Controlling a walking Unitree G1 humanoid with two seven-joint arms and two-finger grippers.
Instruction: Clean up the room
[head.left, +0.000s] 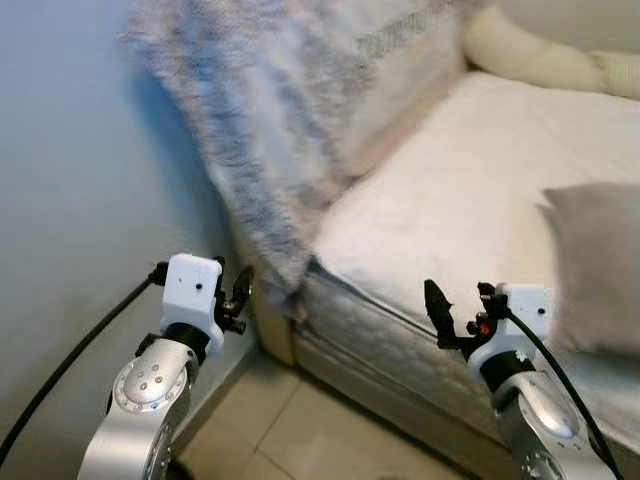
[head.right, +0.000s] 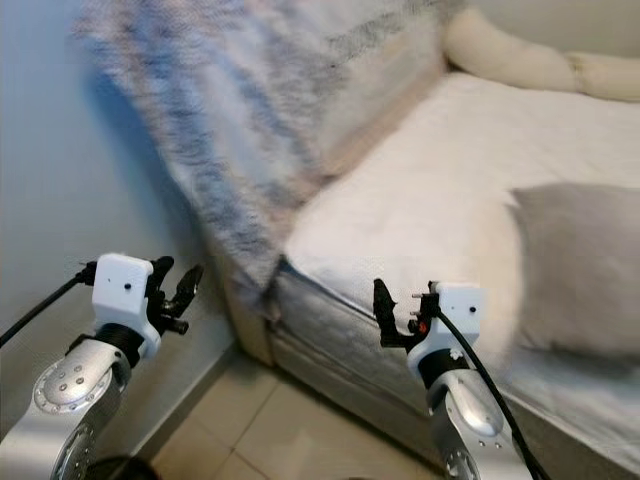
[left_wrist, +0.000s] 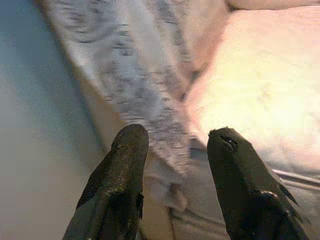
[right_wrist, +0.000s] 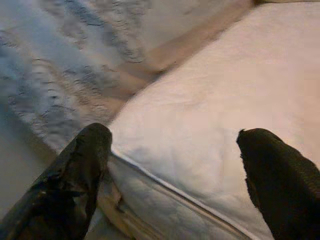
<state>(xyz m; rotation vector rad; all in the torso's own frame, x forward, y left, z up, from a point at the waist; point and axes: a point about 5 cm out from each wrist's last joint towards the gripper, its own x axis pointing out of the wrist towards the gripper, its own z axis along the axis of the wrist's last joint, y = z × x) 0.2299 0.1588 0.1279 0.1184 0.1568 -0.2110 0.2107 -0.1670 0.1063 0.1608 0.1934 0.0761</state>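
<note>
Both tools, left tool (head.left: 238, 292) and right tool (head.left: 452, 318), hover spread apart and empty before the bed (head.left: 450, 200). Approach step: next, reach the grey throw (head.left: 270, 110) draped over its headboard.

This is a room in a home, a living room or bedroom corner. A cream bed (head.left: 470, 200) with a wide, white-covered mattress takes up the right and far side, with a rolled beige bolster (head.left: 545, 55) lying along its far edge. A fuzzy grey-and-white throw blanket (head.left: 270, 110) hangs over the bed's headboard, and a grey cushion (head.left: 595, 265) rests on the mattress at the right. A plain pale wall (head.left: 80, 180) stands on the left, and beige floor tiles (head.left: 290, 430) lie near.
</note>
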